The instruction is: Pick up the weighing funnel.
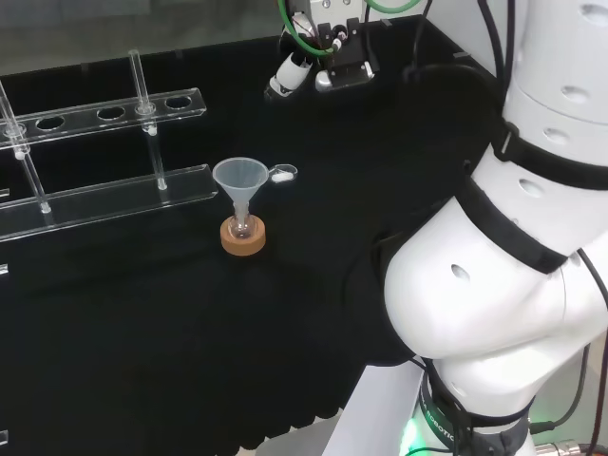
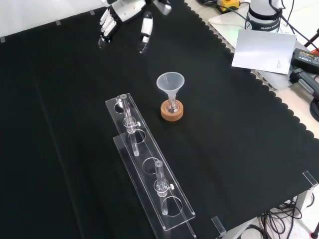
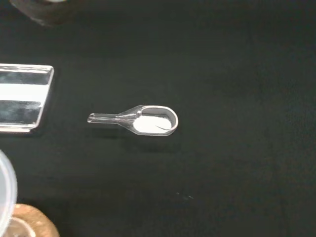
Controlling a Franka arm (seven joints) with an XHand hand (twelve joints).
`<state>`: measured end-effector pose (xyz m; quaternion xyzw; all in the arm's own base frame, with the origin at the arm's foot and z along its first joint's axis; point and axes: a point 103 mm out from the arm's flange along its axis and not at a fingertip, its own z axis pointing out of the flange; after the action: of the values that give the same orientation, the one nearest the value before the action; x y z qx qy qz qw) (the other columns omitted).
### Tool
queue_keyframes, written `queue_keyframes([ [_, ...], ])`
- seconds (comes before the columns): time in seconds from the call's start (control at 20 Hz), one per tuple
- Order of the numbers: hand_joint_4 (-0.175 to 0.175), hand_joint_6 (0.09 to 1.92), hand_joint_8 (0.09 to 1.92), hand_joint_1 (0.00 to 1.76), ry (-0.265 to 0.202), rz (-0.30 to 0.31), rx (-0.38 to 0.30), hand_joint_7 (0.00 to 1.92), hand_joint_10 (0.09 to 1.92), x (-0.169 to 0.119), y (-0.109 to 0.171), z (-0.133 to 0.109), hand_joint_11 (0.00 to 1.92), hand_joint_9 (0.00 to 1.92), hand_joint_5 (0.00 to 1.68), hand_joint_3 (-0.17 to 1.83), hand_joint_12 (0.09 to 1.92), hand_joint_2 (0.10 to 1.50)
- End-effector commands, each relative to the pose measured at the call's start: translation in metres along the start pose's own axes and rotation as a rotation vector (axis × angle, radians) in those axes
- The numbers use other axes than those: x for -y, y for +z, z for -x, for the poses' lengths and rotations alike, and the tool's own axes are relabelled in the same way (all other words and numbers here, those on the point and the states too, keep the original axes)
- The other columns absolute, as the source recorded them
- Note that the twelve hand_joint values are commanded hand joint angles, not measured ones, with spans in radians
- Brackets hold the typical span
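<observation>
Hand (image 2: 123, 11) hangs above the cloth with fingers apart and nearly straight, holding nothing. We find the weighing funnel (image 3: 148, 120) lying flat on the bench (image 1: 142, 332). In the head view it is just right of the funnel (image 1: 240, 180), which stands in its flask on a cork ring (image 1: 243, 238). Its bowl carries white powder. We judge the piece light, rigid, smooth and brittle, with a thin stem. A pinch across the bowl's two long walls, kept level, seems safest, since tipping would spill the powder.
</observation>
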<state>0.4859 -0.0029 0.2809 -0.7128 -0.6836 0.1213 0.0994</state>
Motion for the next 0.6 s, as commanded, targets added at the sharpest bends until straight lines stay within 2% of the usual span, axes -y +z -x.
queue_keyframes([
  [0.05, -0.044, 0.09, 0.71, 0.74, -0.018, -0.057, 0.092, 0.37, 0.6, -0.047, 0.033, 0.002, 0.46, 0.6, 0.44, 0.19, 1.33, 0.79],
  [0.6, -0.033, 0.09, 0.69, 0.81, -0.066, -0.148, 0.145, 0.34, 0.59, -0.076, 0.09, -0.009, 0.45, 0.59, 0.44, 0.2, 1.32, 0.77],
])
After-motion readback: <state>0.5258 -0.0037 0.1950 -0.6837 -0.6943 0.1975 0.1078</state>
